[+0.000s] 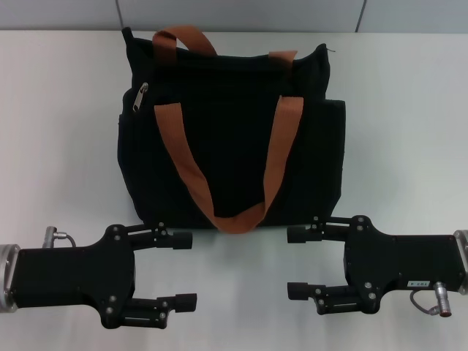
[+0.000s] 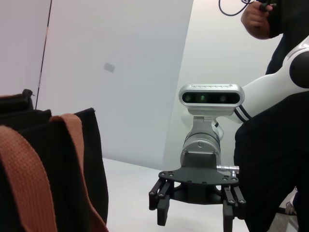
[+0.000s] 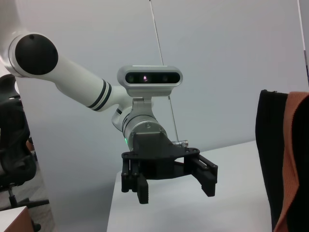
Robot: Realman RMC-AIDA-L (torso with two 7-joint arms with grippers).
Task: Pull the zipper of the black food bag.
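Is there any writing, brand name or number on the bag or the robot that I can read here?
None can be read.
Right gripper: a small white label on its black body, print too small to read.
Black food bag: no words or logo visible on the side shown.
Left gripper: no markings visible.
Both wrist cameras: no legible lettering.
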